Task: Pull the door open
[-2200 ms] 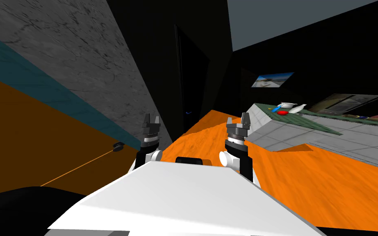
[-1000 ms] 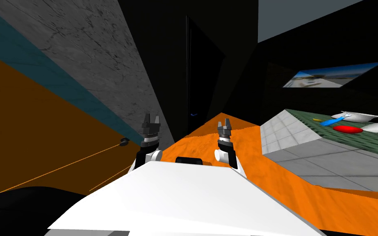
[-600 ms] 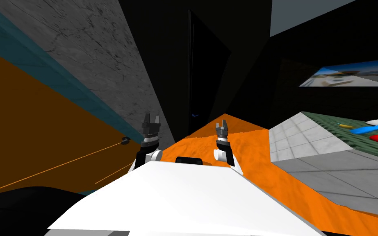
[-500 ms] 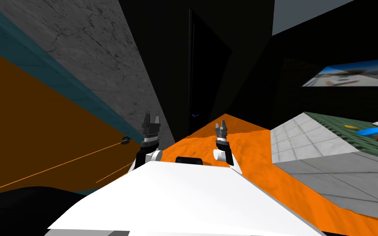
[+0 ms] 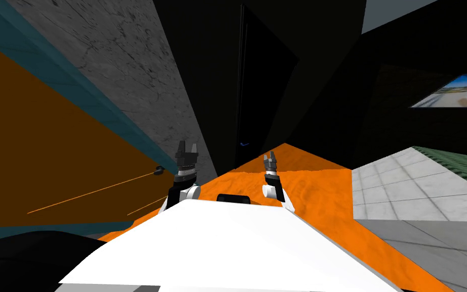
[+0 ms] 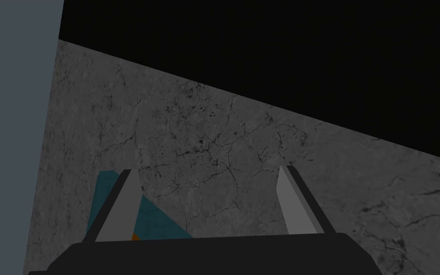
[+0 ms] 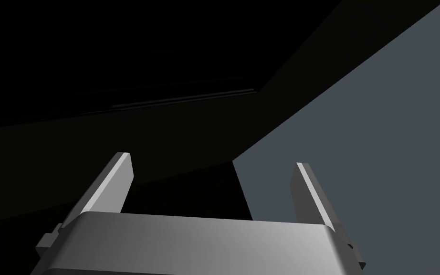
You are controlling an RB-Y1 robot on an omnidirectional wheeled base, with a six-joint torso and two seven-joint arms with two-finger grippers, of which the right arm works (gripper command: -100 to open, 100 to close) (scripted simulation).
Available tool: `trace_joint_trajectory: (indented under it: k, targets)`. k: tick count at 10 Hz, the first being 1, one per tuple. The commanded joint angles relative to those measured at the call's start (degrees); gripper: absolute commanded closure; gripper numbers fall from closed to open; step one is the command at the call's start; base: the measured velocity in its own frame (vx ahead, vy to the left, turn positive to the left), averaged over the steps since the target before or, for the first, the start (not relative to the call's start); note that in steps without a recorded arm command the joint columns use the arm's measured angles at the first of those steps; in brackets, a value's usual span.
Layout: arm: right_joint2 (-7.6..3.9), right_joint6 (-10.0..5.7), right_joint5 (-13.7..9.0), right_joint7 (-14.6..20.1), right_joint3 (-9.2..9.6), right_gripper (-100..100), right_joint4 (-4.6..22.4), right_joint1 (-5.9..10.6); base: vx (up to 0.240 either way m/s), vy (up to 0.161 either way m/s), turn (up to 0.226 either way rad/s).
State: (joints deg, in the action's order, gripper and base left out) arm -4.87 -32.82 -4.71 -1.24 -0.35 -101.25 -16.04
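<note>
- Two grippers stand low in the head view. The left gripper (image 5: 187,146) is beside the foot of the grey wall (image 5: 126,61), and the right gripper (image 5: 270,157) is over the orange floor (image 5: 308,195).
- The left one's fingers (image 6: 119,205) stand wide apart with nothing between them.
- The right one's fingers (image 7: 111,184) are spread just as wide and are also empty.
- The door (image 5: 265,96) is ahead of the right gripper and well apart from it. It is a nearly black panel rising from the far end of the floor, between the grey wall and a black area (image 5: 328,101).
- A small blue mark (image 5: 244,144) sits low on the door near its left edge. I cannot tell whether it is the handle.
- The door is too dim to tell whether it is closed or ajar.
- The grey wall has fine dark cracks, like stone. Below it runs a teal band (image 5: 70,81), then a dark orange panel (image 5: 35,147).
- A small dark object (image 5: 159,169) sits on that panel near the left arm, with thin orange lines running from it.
- To the right, the orange floor meets a pale grey tiled surface (image 5: 410,187), and a green textured strip (image 5: 455,161) lies beyond it.
- A picture (image 5: 455,91) hangs on the dark wall (image 5: 404,116) at the far right.
</note>
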Motion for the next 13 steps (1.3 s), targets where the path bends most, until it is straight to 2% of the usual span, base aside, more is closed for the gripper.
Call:
trace_joint_trajectory:
  k: [1, 3, 6, 7, 8, 9, 10, 12, 13]
  targets:
    - [-0.38, -0.64, -0.08, 0.47, 0.15, -100, 2.86, 1.08, 0.060, -0.058, 0.203]
    - [-1.02, -1.66, -0.25, 1.09, 0.27, -100, 6.94, 2.60, 0.071, -0.094, 0.209]
    - [-1.33, -2.18, -0.33, 1.41, 0.32, -100, 9.81, 3.38, 0.035, -0.048, 0.084]
    - [-1.64, -2.71, -0.41, 1.73, 0.38, -100, 11.99, 4.16, 0.032, -0.037, 0.125]
    - [-1.64, -2.71, -0.41, 1.73, 0.38, -100, 12.07, 4.16, 0.031, -0.035, 0.075]
    - [-1.94, -3.23, -0.50, 2.05, 0.44, -100, 14.34, 4.94, 0.042, -0.045, 0.129]
    - [-1.94, -3.23, -0.50, 2.05, 0.44, -100, 14.34, 4.94, 0.036, -0.047, 0.074]
    - [-2.53, -4.28, -0.67, 2.69, 0.56, -100, 17.99, 6.50, 0.044, -0.068, 0.166]
    - [-2.53, -4.28, -0.67, 2.69, 0.56, -100, 18.86, 6.50, 0.047, -0.064, 0.079]
